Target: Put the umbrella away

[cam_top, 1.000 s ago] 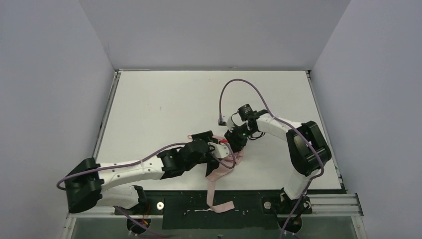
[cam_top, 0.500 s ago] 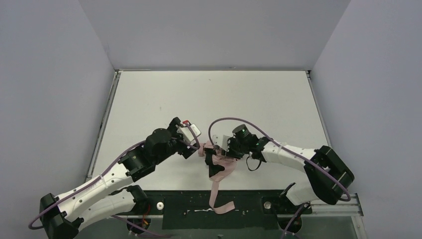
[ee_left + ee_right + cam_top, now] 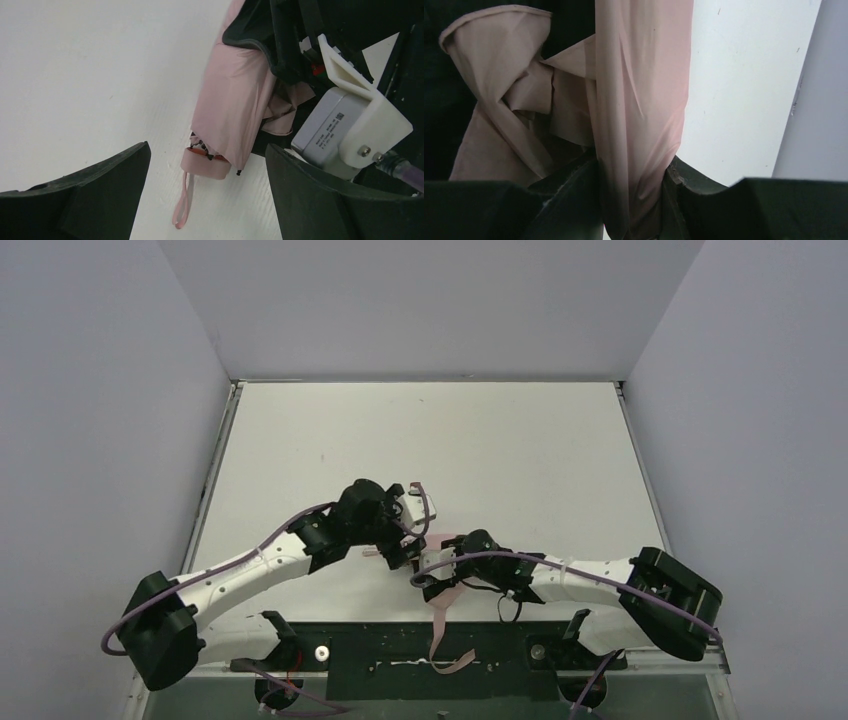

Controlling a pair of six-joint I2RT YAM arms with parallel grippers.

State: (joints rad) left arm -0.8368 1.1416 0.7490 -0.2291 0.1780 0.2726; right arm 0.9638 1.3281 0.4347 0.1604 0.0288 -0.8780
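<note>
Only print in view: small label (image 3: 330, 127) on side face of grey-white box (image 3: 317, 145).
Box sits just right of left gripper (image 3: 207, 147), under white bracket (image 3: 372, 117).
Label: few short lines of dark type running along box's slanted face, small square code mark at upper end.
Characters too small and blurred; no word, brand or number legible.
Overhead view, right wrist view: nothing readable.

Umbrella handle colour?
Pale pink handle, matching the umbrella fabric; left wrist view shows it best.
</note>
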